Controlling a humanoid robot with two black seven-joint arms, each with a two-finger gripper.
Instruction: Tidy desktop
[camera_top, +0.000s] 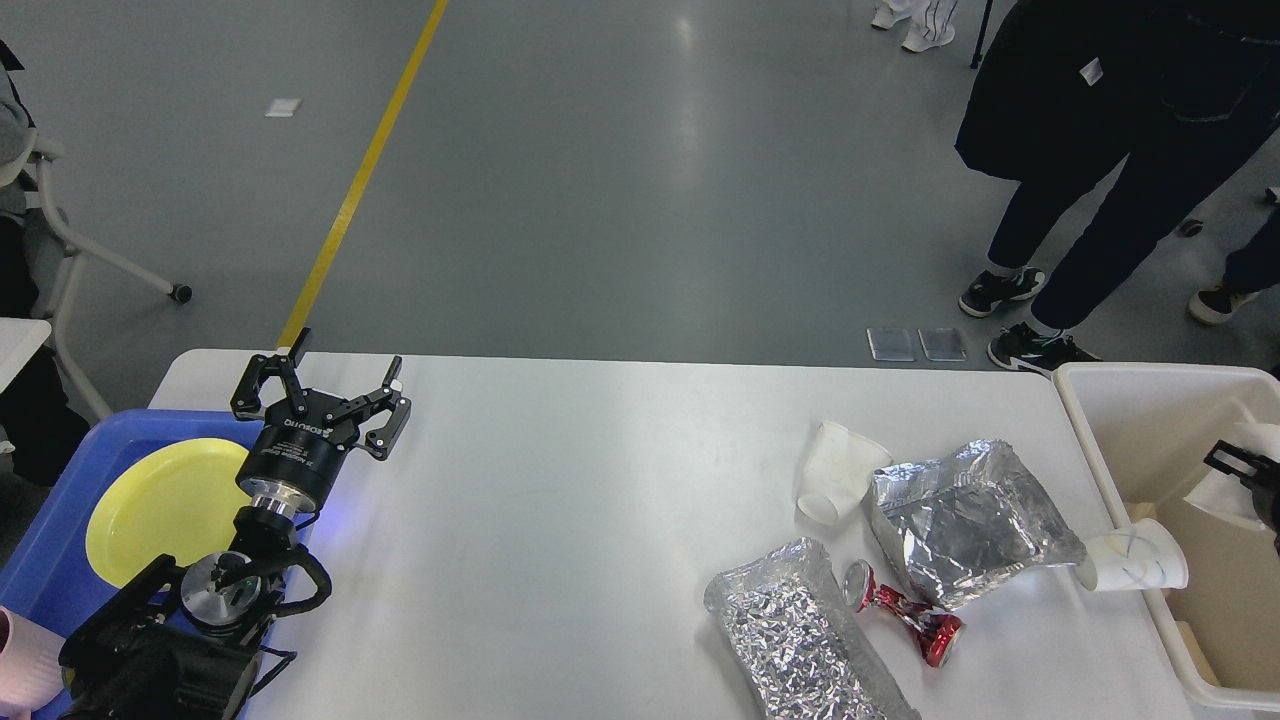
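Spread wide and empty, my left hand (322, 395) hangs over the far left corner of the white table (560, 520), just beside the blue tray (55, 520) holding a yellow plate (160, 505). At the table's right end my right hand (1245, 470) sits over the beige tub (1130, 420) against a white cup (1235, 480); I cannot tell its grip. Left of the tub lie two foil bags (965, 525), a crushed red can (905, 612) and two more paper cups (838, 470).

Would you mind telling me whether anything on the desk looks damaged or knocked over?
Yes. On the desktop, a red can lies crushed at its middle between two crumpled foil bags, and two white paper cups lie tipped over.
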